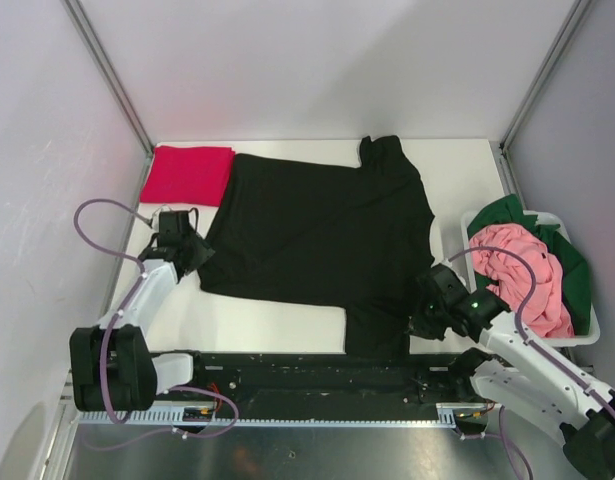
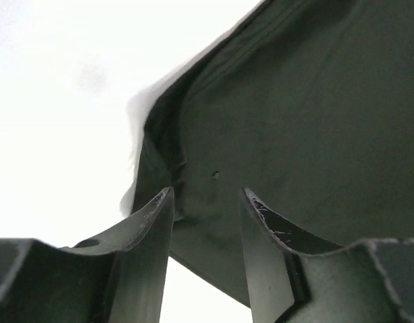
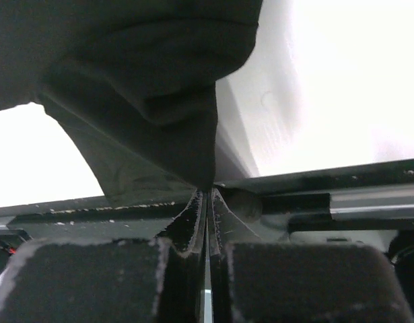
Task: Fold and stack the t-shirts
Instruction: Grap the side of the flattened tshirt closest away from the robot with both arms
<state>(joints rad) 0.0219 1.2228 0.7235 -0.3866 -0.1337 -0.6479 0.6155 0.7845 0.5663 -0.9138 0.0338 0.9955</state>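
A black t-shirt lies spread flat across the middle of the table. My left gripper is at its left edge. In the left wrist view the jaws stand apart, and the dark cloth lies just beyond and between the tips. My right gripper is at the shirt's near right corner. Its jaws are pressed together on a bunched fold of the black cloth. A folded crimson t-shirt rests at the back left. Pink and dark green t-shirts are crumpled in the basket.
The white plastic basket stands at the table's right edge, close behind my right arm. A black rail runs along the near edge of the table under the shirt's hem. Frame posts rise at the back corners.
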